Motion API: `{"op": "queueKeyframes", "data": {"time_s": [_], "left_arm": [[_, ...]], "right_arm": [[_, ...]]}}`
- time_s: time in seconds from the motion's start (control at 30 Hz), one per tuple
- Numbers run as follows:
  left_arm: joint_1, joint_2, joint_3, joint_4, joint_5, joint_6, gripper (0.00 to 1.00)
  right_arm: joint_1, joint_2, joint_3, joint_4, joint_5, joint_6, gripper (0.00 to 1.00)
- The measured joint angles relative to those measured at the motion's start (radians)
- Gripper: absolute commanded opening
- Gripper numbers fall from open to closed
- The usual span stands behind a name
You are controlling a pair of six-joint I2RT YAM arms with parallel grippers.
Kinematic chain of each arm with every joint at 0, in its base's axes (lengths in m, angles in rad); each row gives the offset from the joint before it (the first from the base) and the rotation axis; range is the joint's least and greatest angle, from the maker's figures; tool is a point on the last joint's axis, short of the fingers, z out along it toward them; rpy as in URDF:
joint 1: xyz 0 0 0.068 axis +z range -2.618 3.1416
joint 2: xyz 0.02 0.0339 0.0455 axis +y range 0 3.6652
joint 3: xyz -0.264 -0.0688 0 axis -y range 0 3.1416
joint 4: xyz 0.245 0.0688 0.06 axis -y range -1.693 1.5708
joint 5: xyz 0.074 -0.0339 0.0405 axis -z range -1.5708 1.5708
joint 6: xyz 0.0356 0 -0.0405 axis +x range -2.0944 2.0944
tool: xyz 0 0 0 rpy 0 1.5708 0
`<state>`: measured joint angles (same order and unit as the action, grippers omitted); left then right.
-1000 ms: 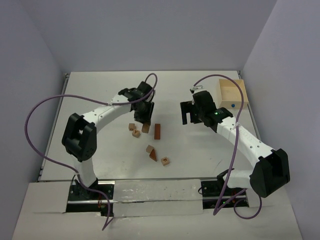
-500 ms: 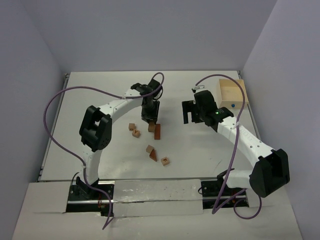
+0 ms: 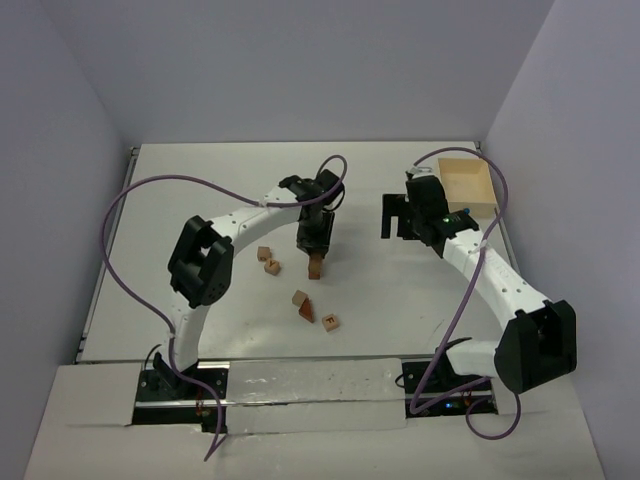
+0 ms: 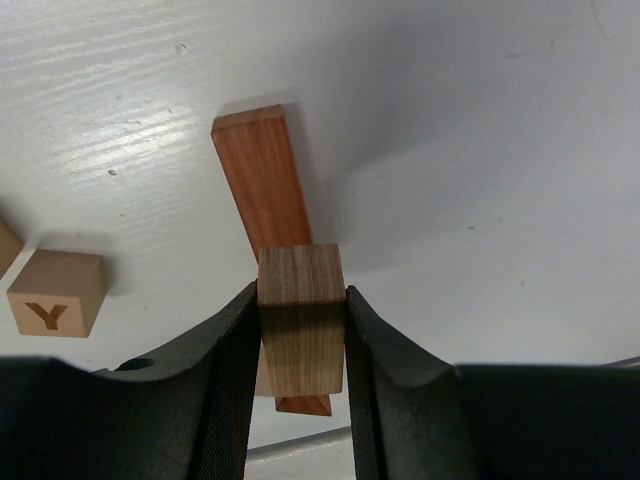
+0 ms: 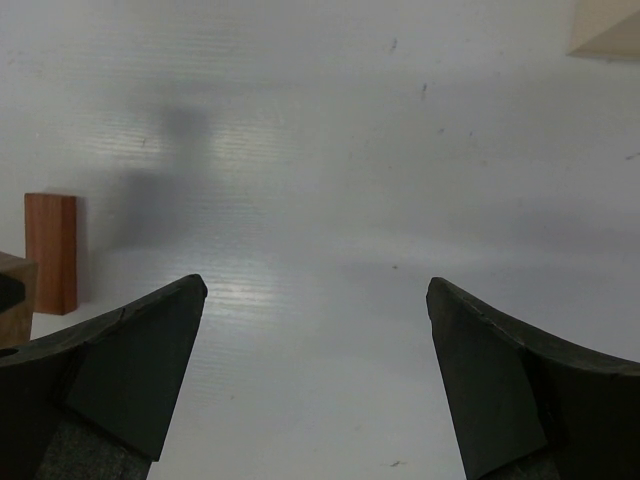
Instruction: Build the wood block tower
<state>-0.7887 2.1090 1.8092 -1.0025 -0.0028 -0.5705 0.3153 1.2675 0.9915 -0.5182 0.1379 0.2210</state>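
My left gripper (image 3: 315,243) is shut on a tan oblong block (image 4: 300,320) and holds it upright just above the near end of a reddish-brown bar (image 4: 262,185), which lies flat on the table (image 3: 200,190). The bar also shows in the top view (image 3: 314,268) and in the right wrist view (image 5: 50,250). Two tan letter cubes (image 3: 264,254) (image 3: 272,267) lie left of the bar; one shows a Y (image 4: 55,292). A tan piece (image 3: 299,297), a reddish-brown wedge (image 3: 305,311) and another cube (image 3: 330,322) lie nearer. No upright stack shows. My right gripper (image 3: 400,215) is open and empty.
An open light-wood square box (image 3: 467,183) stands at the back right, just beyond my right gripper; its corner shows in the right wrist view (image 5: 610,25). Purple cables loop above both arms. Walls close in the table at the back and sides.
My left gripper has carried the tan oblong block rightward, from beside the letter cubes to above the reddish-brown bar. My right gripper has moved right and back, towards the box.
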Motion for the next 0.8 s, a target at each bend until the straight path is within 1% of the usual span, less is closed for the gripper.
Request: {"op": "queueKeyframes", "data": {"time_s": [0.2, 0.8], "left_arm": [[0.005, 0.023, 0.010, -0.004, -0.038, -0.012, 0.00], [0.016, 0.089, 0.064, -0.019, -0.049, -0.022, 0.00]], "right_arm": [[-0.052, 0.000, 0.000, -0.001, -0.018, 0.015, 1.00], [-0.061, 0.000, 0.000, -0.003, -0.069, 0.018, 1.00]]}}
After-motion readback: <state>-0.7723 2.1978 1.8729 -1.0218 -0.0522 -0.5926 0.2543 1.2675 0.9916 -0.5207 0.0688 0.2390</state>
